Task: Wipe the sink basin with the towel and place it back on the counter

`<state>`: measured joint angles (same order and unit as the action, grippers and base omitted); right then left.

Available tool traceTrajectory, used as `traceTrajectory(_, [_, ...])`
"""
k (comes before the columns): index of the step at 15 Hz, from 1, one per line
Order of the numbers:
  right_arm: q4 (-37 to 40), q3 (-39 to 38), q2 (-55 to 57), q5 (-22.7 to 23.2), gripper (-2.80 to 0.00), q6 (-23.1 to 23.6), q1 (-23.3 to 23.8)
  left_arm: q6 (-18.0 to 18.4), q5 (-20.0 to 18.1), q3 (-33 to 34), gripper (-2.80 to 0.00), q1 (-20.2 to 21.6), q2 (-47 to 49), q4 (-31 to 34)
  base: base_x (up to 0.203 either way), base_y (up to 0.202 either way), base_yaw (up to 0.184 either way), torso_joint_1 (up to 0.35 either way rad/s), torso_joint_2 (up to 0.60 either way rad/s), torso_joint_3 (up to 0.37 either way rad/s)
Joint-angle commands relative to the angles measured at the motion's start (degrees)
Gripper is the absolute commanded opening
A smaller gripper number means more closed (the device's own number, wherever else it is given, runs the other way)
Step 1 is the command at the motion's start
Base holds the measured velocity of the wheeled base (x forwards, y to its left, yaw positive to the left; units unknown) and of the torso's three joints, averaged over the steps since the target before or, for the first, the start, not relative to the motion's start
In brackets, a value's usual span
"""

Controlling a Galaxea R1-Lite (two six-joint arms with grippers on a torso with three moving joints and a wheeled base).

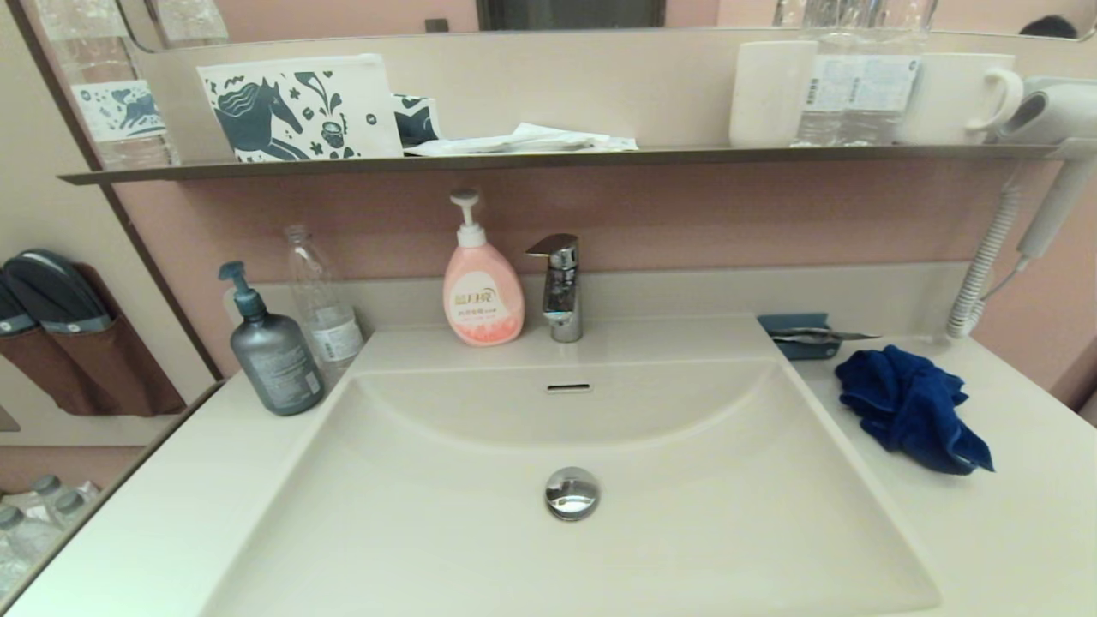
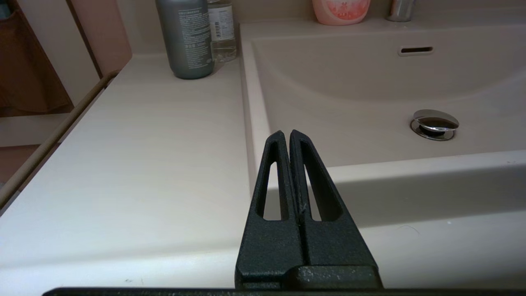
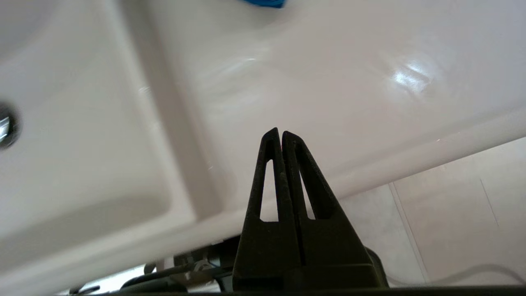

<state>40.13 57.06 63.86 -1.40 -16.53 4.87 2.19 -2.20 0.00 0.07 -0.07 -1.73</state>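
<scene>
while the towel (image 1: 908, 407) lies untouched on the tabletop (image 1: 1011, 514), probably the wiping's done; right hand (image 3: 280, 133), closed and empty, is drawing back.

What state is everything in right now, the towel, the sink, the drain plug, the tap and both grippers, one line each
towel: rumpled heap on the counter right of the basin, not held.
sink basin: nothing in it.
drain plug: appears raised off its seat.
faucet: no water running.
left gripper: shut, holding nothing, over the front left counter.
right gripper: shut, holding nothing, at the front right counter edge.
</scene>
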Motion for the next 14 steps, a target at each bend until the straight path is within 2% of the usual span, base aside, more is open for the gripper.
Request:
traceTrajectory(1, [2.0,-1.8,-14.6,-0.2,-2.8,-0.8,-3.2,0.0,0.0,0.0,-2.8,0.0,0.1,0.0,0.0,0.0,0.0,0.0,0.0,0.0])
traceTrajectory(6, [7.6,-6.5,-38.3,-5.5,-2.8,-1.2,-4.3,0.0,0.0,0.0,-2.8,0.0,0.1,0.0,0.0,0.0,0.0,0.0,0.0,0.0])
traceTrajectory(9, [8.5,-9.7,-49.2,-7.3,-2.8,1.6,-4.7,0.0,0.0,0.0,-2.8,0.0,0.1,0.0,0.0,0.0,0.0,0.0,0.0,0.0])
traceTrajectory(11, [8.3,-12.5,-55.6,-6.6,-2.8,5.6,-4.8,0.0,0.0,0.0,-2.8,0.0,0.1,0.0,0.0,0.0,0.0,0.0,0.0,0.0])
traceTrajectory(14, [3.9,-20.7,-63.7,-1.3,-2.8,10.9,-4.8,0.1,0.0,0.0,-2.8,0.0,0.1,0.1,0.0,0.0,0.0,0.0,0.0,0.0])
